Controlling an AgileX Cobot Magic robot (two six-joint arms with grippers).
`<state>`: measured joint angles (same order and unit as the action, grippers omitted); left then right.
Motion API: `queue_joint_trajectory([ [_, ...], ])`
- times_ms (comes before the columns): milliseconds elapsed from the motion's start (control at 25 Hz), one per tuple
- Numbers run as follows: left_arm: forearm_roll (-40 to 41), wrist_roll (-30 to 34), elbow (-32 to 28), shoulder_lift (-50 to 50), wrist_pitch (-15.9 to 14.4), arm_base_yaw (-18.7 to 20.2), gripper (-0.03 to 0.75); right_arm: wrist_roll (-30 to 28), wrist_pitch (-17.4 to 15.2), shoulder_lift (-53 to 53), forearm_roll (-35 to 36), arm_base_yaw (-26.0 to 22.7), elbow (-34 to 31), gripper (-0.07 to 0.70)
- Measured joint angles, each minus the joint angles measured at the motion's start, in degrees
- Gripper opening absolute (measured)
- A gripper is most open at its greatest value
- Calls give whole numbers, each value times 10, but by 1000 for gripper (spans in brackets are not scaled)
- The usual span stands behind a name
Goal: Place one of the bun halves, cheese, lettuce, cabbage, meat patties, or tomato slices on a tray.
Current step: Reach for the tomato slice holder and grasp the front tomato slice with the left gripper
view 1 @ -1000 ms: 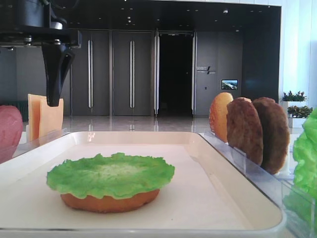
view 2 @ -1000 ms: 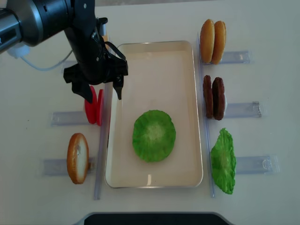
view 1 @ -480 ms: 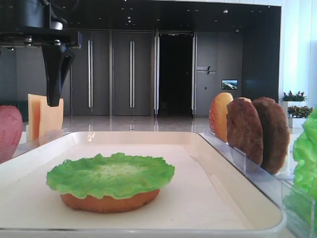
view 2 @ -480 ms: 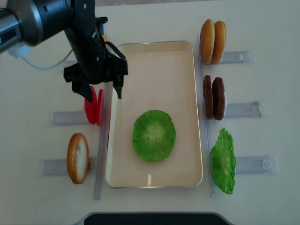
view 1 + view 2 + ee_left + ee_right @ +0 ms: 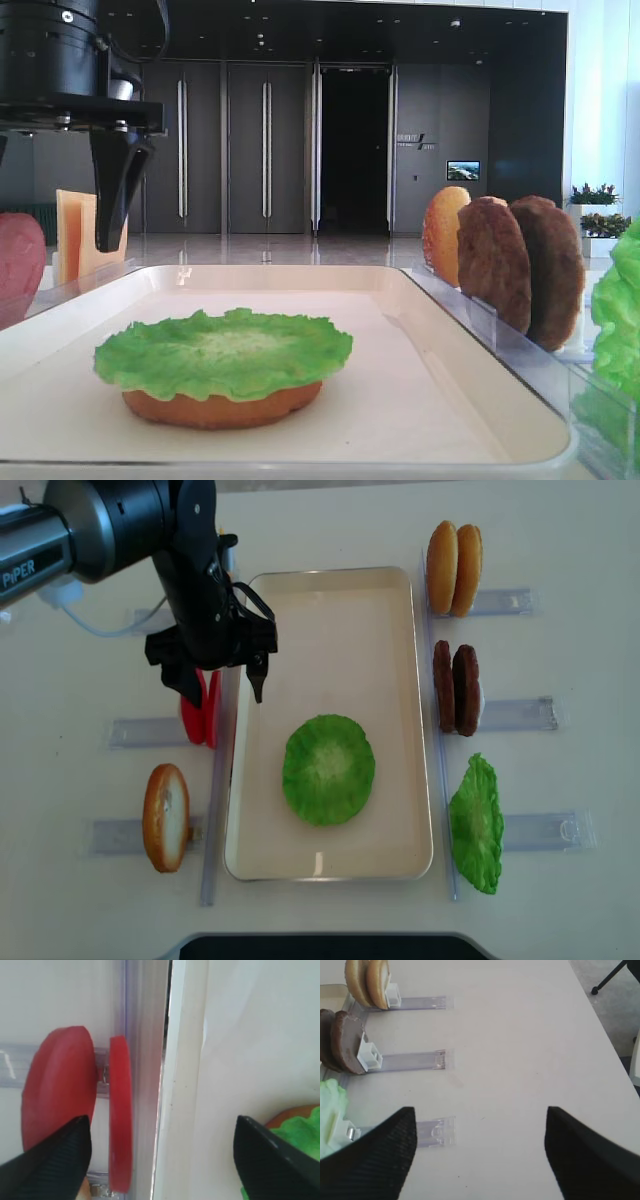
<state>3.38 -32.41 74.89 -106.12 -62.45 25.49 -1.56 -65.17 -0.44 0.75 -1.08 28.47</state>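
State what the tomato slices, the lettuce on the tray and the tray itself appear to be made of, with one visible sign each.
Tomato slices: probably matte moulded plastic or rubber; uniform red, crisp edges.
Lettuce: likely soft plastic or silicone; even bright green, stiff ruffled rim.
Tray: smooth cream plastic, seemingly; slight gloss, rounded rim.

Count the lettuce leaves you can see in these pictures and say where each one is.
2. One lettuce leaf lies flat on a bun half in the tray. The other lettuce leaf stands on edge in a clear holder right of the tray. None seems hidden.
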Motion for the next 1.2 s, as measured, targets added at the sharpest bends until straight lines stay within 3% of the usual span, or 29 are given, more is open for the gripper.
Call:
queue_joint_trajectory([
  [360,3,0,0,-2,-8,0,682,0,0,0,0,0,0,534],
  [1200,11,0,0,-2,-15,0,308,0,0,0,0,0,0,534],
])
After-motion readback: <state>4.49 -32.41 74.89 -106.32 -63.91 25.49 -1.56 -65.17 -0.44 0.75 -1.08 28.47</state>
